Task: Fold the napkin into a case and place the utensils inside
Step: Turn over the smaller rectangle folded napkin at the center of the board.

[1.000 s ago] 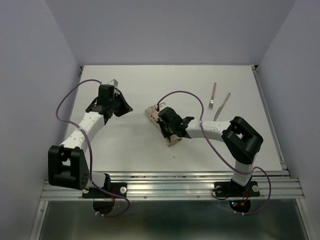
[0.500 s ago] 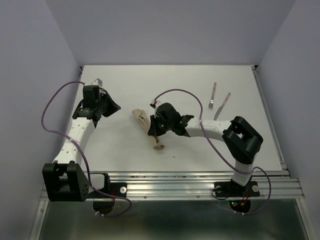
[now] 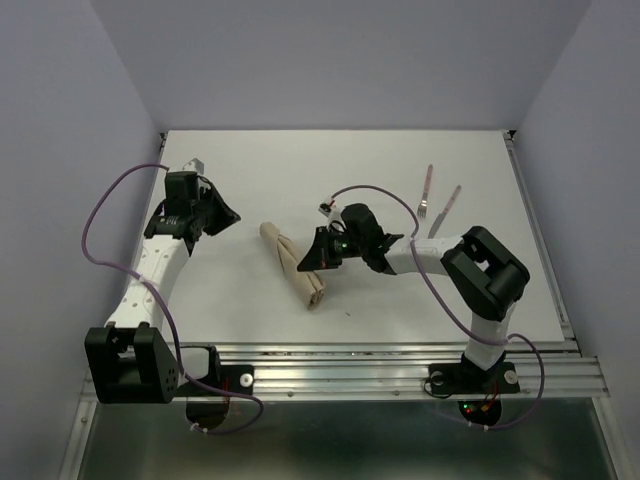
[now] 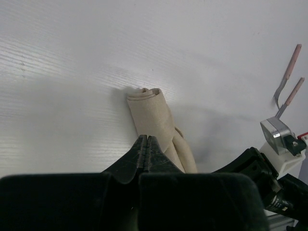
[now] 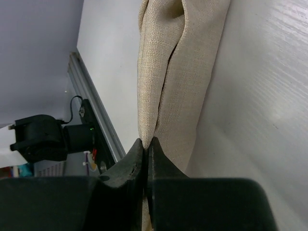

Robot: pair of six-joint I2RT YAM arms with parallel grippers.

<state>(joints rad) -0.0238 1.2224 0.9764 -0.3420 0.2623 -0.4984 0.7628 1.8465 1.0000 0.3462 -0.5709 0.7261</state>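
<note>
— What is seen on the white table?
— The napkin, folded into a narrow tan bundle, is laid slantwise near the middle.
— And the grippers?
— The right gripper is closed, its tips set at the cloth's edge; a fold is pinched between them. The left gripper is closed on nothing and held apart, left of the napkin.
— The utensils?
— The fork and knife are laid side by side at the far right, well apart from the napkin.
</note>
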